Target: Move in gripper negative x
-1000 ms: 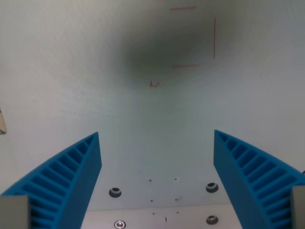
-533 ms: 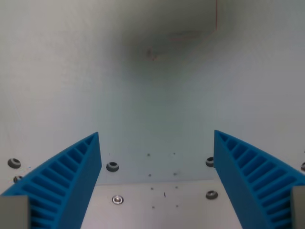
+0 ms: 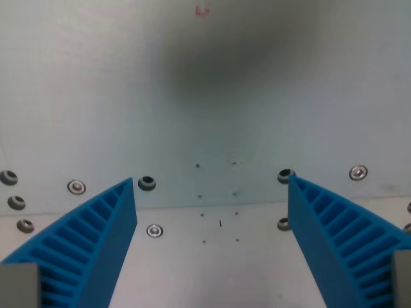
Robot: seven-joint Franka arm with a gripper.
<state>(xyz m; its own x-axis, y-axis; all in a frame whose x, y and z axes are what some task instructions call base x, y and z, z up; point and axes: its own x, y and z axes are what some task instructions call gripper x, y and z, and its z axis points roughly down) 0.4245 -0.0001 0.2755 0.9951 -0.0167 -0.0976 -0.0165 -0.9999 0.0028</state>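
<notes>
My gripper (image 3: pixel 212 192) is open and empty. Its two blue ribbed fingers (image 3: pixel 90 244) stand wide apart at the bottom corners of the wrist view. Below lies a pale grey table surface (image 3: pixel 212 115) with a small red mark (image 3: pixel 202 11) at the top edge. A dark soft shadow (image 3: pixel 225 64) lies on the surface above the gap between the fingers.
A seam runs across the view where the grey sheet meets a whiter metal plate (image 3: pixel 212 269). Several screws and bolt holes sit along it, such as a bolt hole (image 3: pixel 147 183), a screw (image 3: pixel 154 230) and a screw (image 3: pixel 358 172) at the wrist view's right.
The whole scene has shifted upward in the view, so the camera has moved. The red lines have left the top edge; the plate seam has moved up and more screws have come into view. The fingers stay open.
</notes>
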